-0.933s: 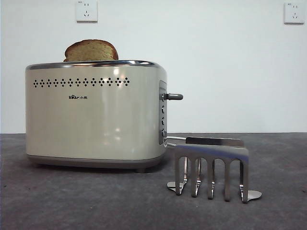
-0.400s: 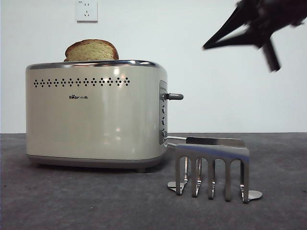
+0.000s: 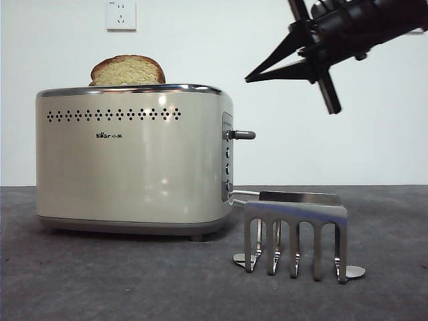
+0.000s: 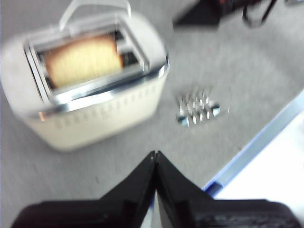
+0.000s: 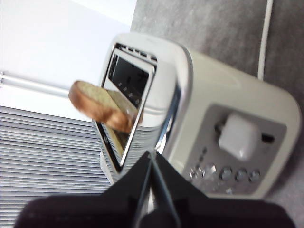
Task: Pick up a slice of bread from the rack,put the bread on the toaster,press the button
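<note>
Bread seated in toaster slot; rack bare; 1 arm above.
The toaster (image 3: 134, 160) holds the slice of bread (image 3: 127, 70) upright, its domed top protruding. The rack (image 3: 297, 234) stands just beside it. The right gripper (image 3: 249, 79), jaws closed and empty, hangs above the lever; the left gripper (image 4: 155, 154) is likewise closed.

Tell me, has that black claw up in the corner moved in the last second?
Yes. The right gripper, absent a second ago, has come in from the upper right, moving left and down toward the toaster lever.
</note>
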Controlling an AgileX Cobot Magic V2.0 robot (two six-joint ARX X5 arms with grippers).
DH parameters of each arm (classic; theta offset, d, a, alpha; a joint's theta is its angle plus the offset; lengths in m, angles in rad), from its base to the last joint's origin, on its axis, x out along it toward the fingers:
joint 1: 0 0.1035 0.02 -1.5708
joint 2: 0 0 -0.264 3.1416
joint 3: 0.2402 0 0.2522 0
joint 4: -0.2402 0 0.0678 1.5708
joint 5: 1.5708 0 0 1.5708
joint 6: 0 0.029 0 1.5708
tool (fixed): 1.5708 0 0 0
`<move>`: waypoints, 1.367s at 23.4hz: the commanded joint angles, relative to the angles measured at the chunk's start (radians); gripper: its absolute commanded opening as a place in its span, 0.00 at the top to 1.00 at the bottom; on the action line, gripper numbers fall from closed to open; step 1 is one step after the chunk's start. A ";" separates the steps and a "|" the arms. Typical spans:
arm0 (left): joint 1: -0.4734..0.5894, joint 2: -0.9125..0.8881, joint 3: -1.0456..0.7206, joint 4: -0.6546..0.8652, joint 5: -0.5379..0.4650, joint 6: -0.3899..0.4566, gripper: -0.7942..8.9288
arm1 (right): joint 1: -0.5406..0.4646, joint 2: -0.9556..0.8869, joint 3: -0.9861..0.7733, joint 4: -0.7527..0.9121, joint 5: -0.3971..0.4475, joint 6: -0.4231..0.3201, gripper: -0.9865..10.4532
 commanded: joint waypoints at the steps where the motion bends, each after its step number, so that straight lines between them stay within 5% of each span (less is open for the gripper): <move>1: -0.001 -0.035 -0.050 0.003 0.001 -0.042 0.93 | 0.001 0.050 0.038 -0.034 0.015 0.013 0.92; 25: -0.001 -0.114 -0.105 0.003 -0.033 -0.062 0.93 | 0.009 0.233 0.086 -0.140 0.081 -0.022 0.92; 32: -0.001 -0.114 -0.105 0.003 -0.033 -0.061 0.93 | 0.009 0.258 0.086 -0.249 0.159 -0.104 0.92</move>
